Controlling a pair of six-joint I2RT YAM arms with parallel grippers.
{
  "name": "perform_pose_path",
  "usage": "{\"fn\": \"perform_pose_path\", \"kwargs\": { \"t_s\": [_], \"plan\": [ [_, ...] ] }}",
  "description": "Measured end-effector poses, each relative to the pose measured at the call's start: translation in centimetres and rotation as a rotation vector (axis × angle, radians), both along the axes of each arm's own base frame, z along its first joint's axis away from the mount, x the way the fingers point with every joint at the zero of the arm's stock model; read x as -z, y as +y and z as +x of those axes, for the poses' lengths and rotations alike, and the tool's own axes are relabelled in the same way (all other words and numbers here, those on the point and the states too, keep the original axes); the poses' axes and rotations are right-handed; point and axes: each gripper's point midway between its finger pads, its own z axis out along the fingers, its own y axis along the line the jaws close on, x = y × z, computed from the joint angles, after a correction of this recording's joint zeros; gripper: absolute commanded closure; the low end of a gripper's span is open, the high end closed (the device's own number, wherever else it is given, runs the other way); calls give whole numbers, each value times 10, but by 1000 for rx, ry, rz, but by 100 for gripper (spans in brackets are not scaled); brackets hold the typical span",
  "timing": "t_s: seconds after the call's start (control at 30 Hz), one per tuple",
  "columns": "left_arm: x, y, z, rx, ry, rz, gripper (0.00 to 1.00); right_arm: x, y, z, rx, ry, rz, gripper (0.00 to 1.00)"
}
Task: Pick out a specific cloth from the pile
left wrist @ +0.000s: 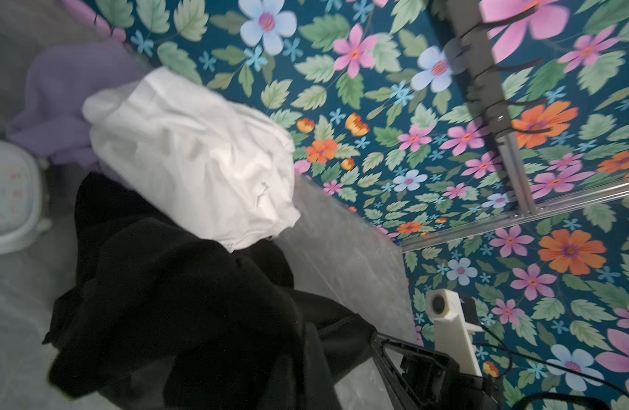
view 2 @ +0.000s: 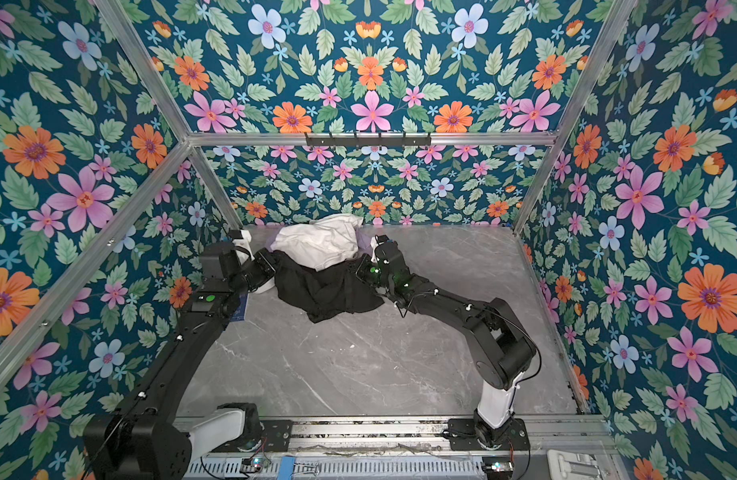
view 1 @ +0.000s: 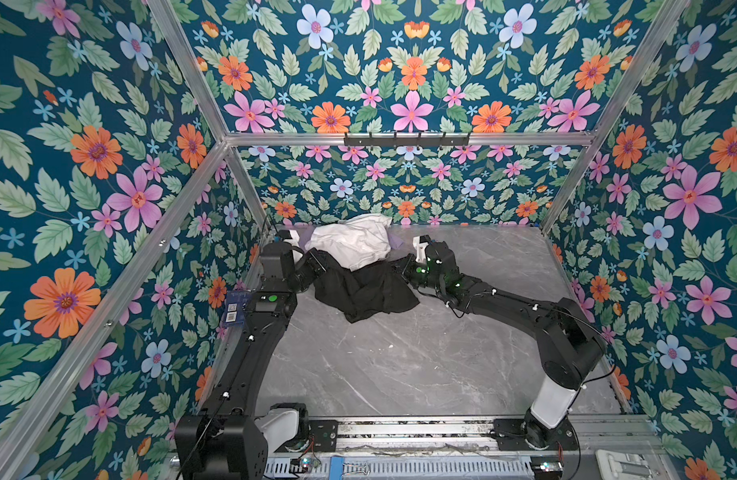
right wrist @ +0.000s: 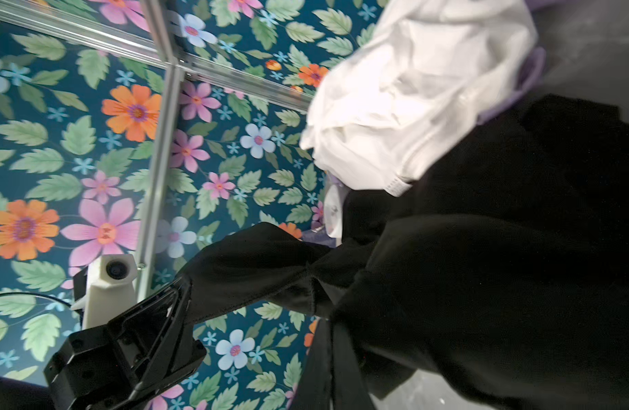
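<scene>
- Both ends of the black cloth (view 1: 367,293) are held up near the tabletop's (view 1: 400,365) far edge; its middle sags to the surface, touching the pile (view 1: 352,243) behind.
- Right wrist view shows the left gripper (right wrist: 183,285) pressed together, pinching one cloth end.
- Left wrist view shows the right gripper (left wrist: 376,336) pinching the other end, and much of the lavender garment (left wrist: 57,96) beside the white garment (left wrist: 199,159), barely visible from above.

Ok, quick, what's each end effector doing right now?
Left end effector: closed on the black cloth.
Right end effector: closed on the same black cloth.
</scene>
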Motion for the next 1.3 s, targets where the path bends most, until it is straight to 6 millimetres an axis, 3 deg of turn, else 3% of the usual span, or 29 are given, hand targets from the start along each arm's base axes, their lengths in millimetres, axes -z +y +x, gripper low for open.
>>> {"fn": "perform_pose_path", "kwargs": {
  "t_s": [0.33,0.47,0.63,0.8,0.9,1.03,1.3],
  "plan": [
    [55,-16,-18,48,119,2,89,68,-15,-22,-20,105,-105,99],
    [73,-22,-19,66,152,11,79,81,-23,-32,-33,128,-152,70],
    [88,-26,-18,80,176,23,57,67,-26,-36,-76,73,-228,28],
    [94,-26,-17,80,177,43,31,51,-30,-27,-98,-18,-344,7],
    [97,-23,-15,76,185,67,19,46,-29,-18,-114,-66,-415,1],
    [102,-19,-15,67,203,104,10,56,-23,-8,-149,-84,-500,1],
    [105,-9,-13,41,207,167,6,76,-7,12,-197,-75,-572,1]
  ]
}}
